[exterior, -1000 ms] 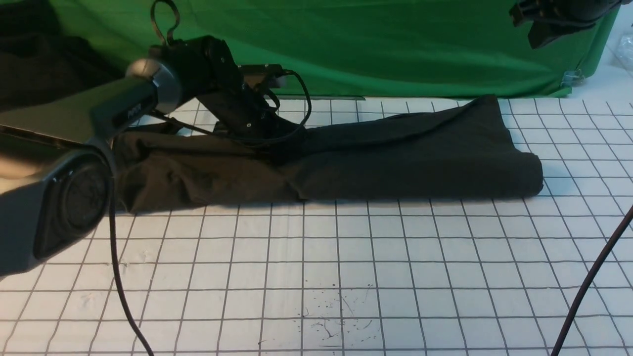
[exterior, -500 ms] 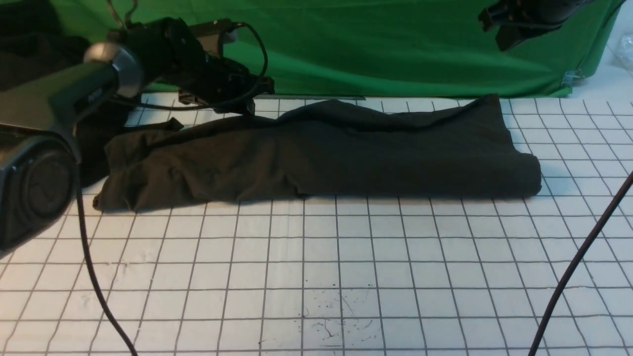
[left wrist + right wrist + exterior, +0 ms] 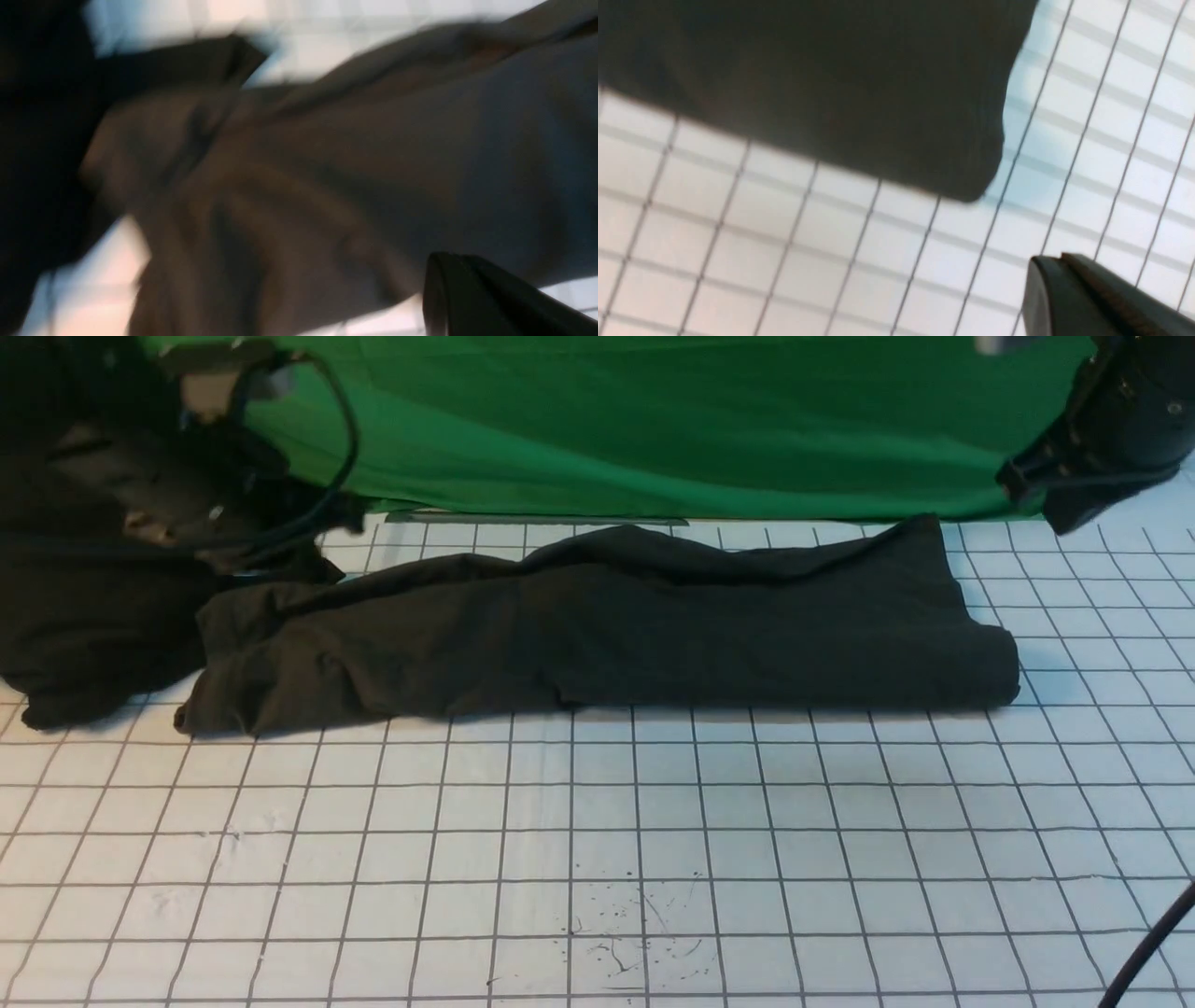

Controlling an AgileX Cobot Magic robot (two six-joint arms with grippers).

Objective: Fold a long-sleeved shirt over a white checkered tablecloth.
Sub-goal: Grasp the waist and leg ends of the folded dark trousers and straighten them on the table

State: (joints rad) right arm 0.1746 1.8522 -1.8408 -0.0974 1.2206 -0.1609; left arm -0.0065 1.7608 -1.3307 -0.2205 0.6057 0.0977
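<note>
Front view: the long-sleeved shirt (image 3: 607, 625) lies as 1 long folded band across the far part of the white checkered tablecloth (image 3: 597, 821), with neither tool touching it. The blurred left gripper (image 3: 317, 527) hangs above its left end, by a black cloth heap (image 3: 84, 616). The right gripper (image 3: 1064, 509) hangs past its right end. Both are closed and empty. A green backdrop (image 3: 653, 420) stands behind.

Left wrist view: blurred, rumpled brown-black cloth.

Right wrist view: the shirt's smooth rounded corner on the grid.
</note>
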